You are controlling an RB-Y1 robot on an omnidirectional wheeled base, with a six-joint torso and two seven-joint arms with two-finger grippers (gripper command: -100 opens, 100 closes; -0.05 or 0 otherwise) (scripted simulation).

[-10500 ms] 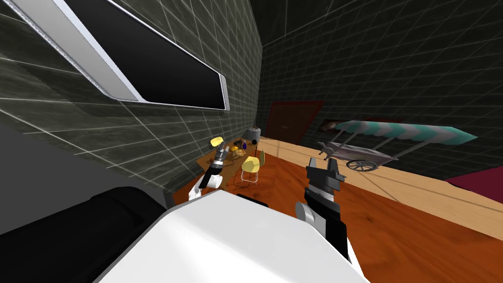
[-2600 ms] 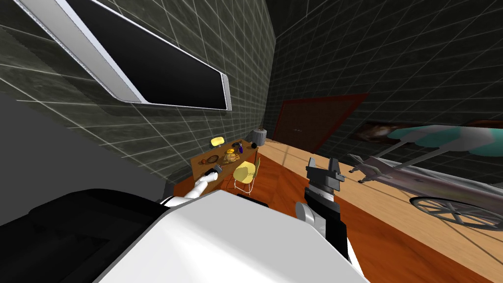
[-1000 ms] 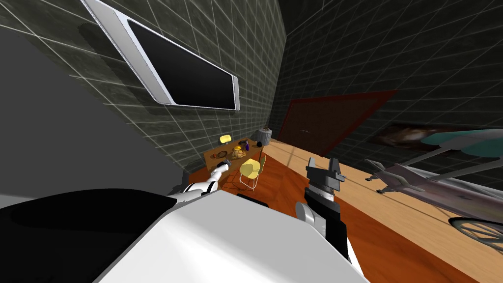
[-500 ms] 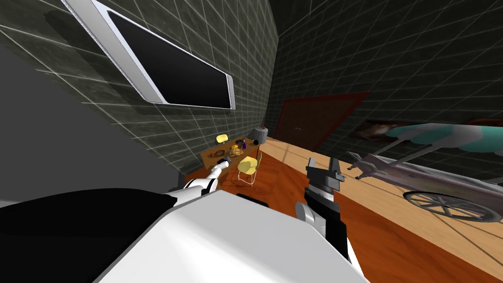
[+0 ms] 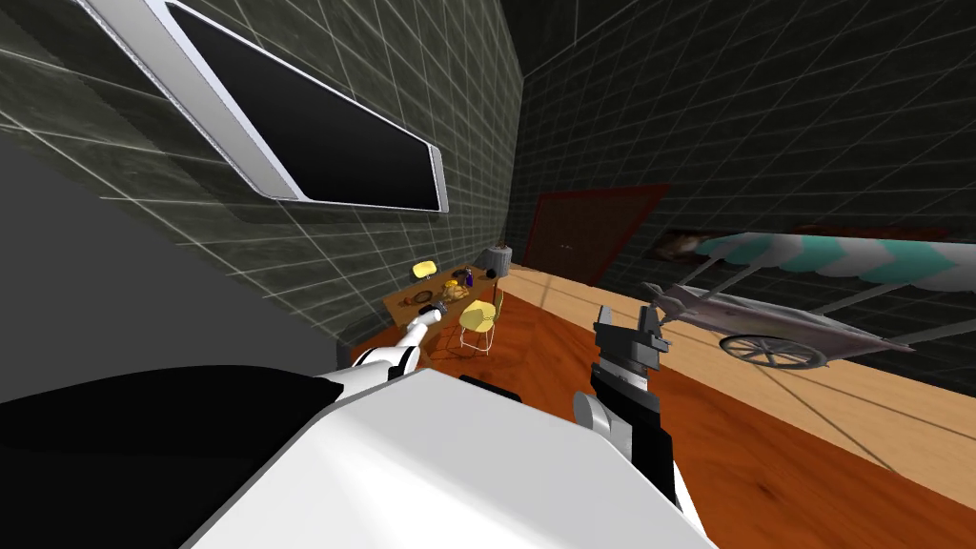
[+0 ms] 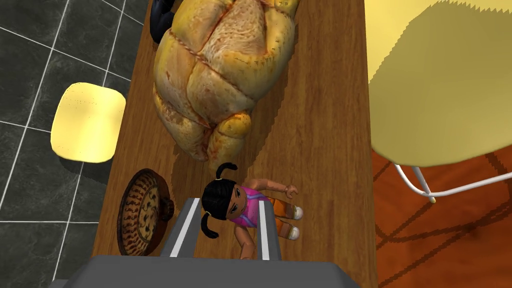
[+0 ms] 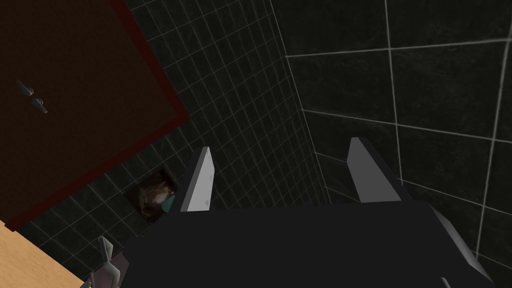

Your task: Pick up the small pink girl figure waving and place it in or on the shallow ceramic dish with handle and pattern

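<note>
The small girl figure (image 6: 235,205), black-haired with a pink top and orange trousers, lies across between the fingers of my left gripper (image 6: 227,201), which is shut on it just above the wooden table (image 6: 320,150). Its legs stick out past one finger. Right beside the gripper, on the table's wall side, stands the round brown patterned dish (image 6: 142,212) with its handle. In the head view my left gripper (image 5: 437,310) reaches over the far table. My right gripper (image 5: 631,329) hangs open in mid-air, holding nothing, as its wrist view (image 7: 281,146) confirms.
A big roast chicken (image 6: 220,65) lies on the table just beyond the figure. A yellow chair (image 6: 440,85) stands at the table's open side, and a yellow lamp-like thing (image 6: 87,122) is by the wall. A canopied cart (image 5: 782,324) stands on the floor to my right.
The head view has swung, so the wall screen, door and cart have slid across the picture. My left arm stays stretched over the table; the right arm holds its pose.
</note>
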